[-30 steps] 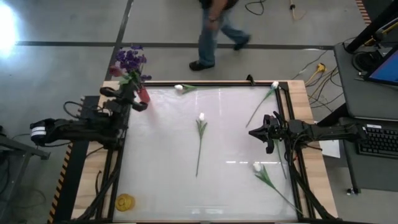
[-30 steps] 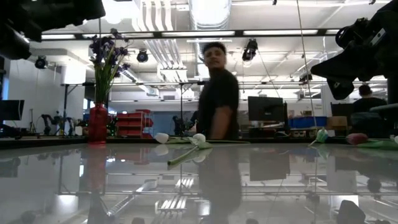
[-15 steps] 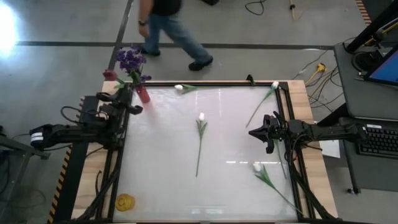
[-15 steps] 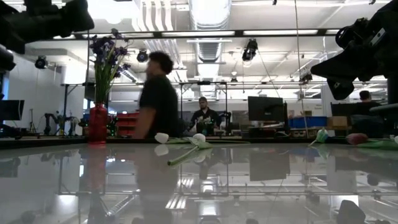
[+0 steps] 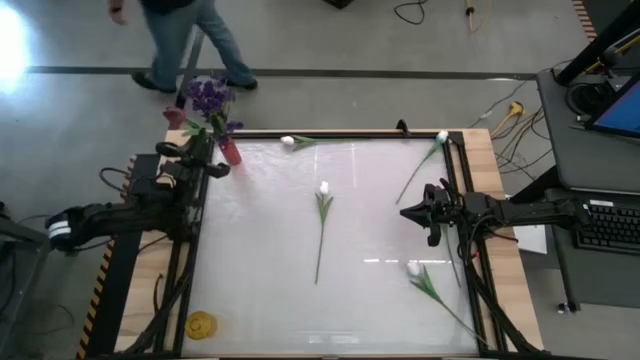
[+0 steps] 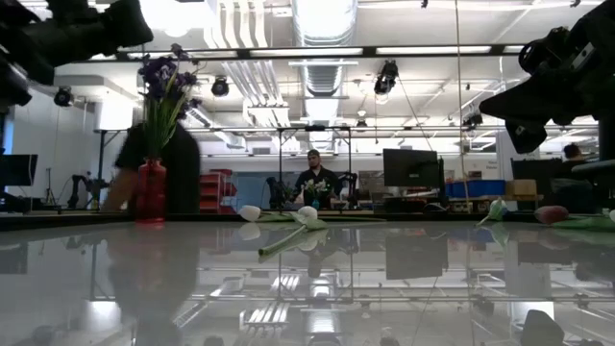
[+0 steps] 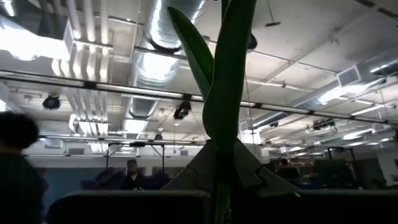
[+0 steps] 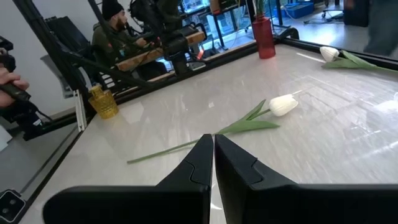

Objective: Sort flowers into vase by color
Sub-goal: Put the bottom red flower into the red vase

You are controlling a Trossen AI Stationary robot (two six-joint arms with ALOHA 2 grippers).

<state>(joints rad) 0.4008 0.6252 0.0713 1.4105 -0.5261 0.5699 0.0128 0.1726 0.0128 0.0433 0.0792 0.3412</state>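
Currently your left gripper (image 5: 207, 166) clamps green flower stem (image 7: 225, 93) between jaws, beside red vase (image 5: 230, 152) at tabletop's far left corner. Your right gripper (image 5: 407, 213) closed, empty, near right edge.

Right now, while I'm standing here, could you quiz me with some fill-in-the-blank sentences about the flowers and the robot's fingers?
The purple flowers stand in a ___ vase.
___ white tulips lie flat on the table.
The left gripper has its fingers shut on a green ___.
The right gripper, fingers shut, holds ___.
Missing words: red; four; stem; nothing.
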